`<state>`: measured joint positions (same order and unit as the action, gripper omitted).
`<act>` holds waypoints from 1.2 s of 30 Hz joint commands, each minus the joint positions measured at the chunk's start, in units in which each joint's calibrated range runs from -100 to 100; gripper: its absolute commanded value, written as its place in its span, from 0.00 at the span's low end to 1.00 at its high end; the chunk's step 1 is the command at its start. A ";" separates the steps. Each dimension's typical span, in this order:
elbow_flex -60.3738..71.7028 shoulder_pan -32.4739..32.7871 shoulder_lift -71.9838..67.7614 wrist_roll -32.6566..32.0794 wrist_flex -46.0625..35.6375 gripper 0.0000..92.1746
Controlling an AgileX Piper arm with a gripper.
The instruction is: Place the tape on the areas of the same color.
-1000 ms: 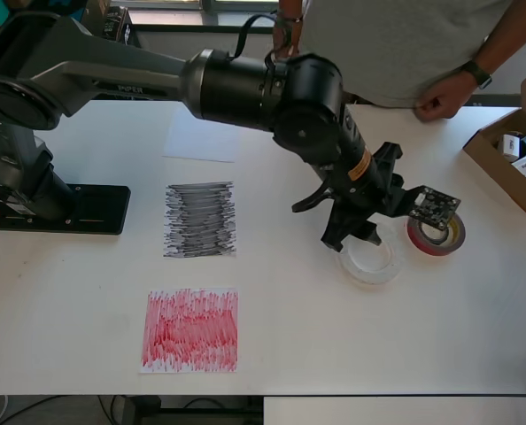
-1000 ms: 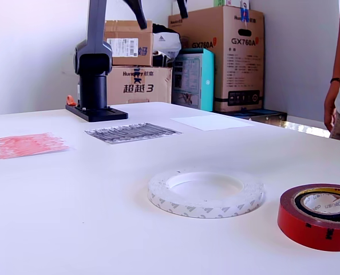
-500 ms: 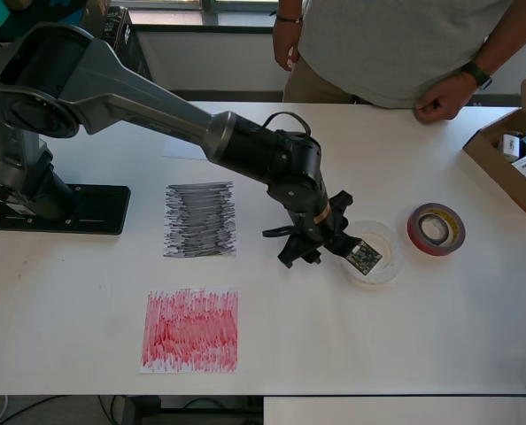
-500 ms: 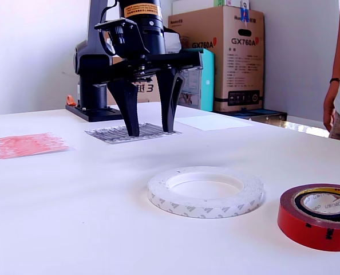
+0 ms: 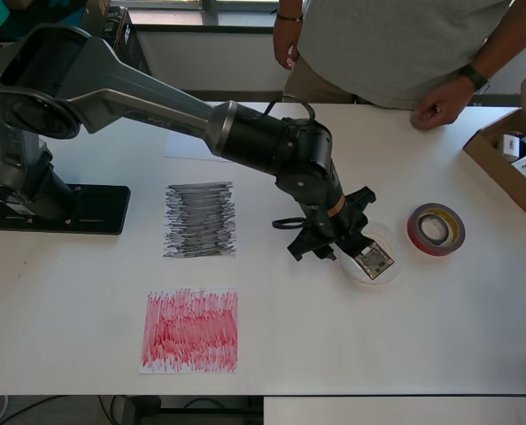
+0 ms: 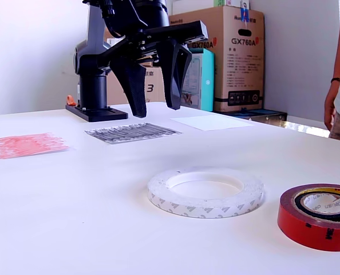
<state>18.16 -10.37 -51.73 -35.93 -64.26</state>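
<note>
While the tool hangs spread wide, nothing sits between its fingers.
White ring lies flat on the bench, just beside the red-brown roll.

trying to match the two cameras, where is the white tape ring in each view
Overhead view: white tape ring right of centre, partly under the arm's open pincer.
Exterior view: white tape ring low and centre, lying flat on the table.
Shared landmark: the red tape roll, just to its right in both.

White tape ring: wide, flat on table. Red-brown roll: flat, just beside it on the exterior view's right, a darker roll nested in its core. White sheet, black-scribbled sheet, red-scribbled sheet: all bare.
</note>
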 commanded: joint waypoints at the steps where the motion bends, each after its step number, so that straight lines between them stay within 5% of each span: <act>1: 4.78 0.44 -2.90 -3.05 -3.67 0.58; 36: 26.14 -1.29 -19.83 -7.88 -15.63 0.58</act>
<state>44.95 -11.39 -71.33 -43.83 -79.44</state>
